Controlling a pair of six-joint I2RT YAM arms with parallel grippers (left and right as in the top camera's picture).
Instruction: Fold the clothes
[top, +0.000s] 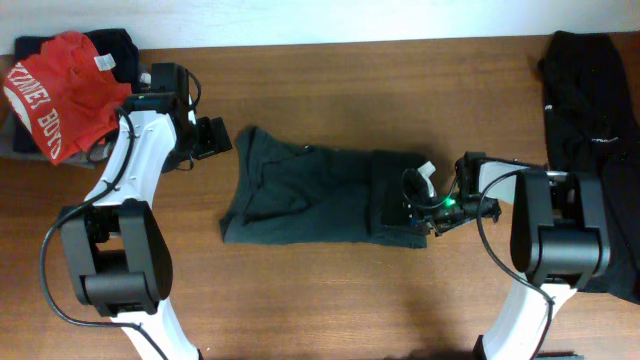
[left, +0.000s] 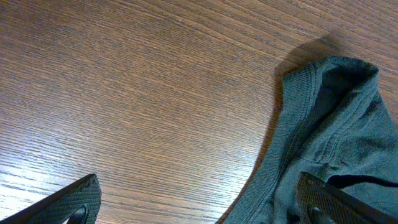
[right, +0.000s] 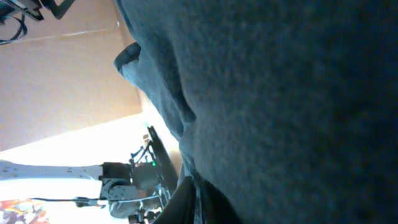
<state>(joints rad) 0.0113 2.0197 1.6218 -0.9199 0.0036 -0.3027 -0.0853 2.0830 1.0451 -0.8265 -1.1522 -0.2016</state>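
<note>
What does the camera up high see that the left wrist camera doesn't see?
Only the overhead view: the red shirt with white letters in the far left corner, a black garment at the right edge, both arms, and the right gripper at the right end of the grey-green shirt. Only the left wrist view: up close, the shirt's ribbed edge and the fine wood grain. Both: the grey-green shirt, the wooden table, and the left gripper, open at the shirt's left end.
</note>
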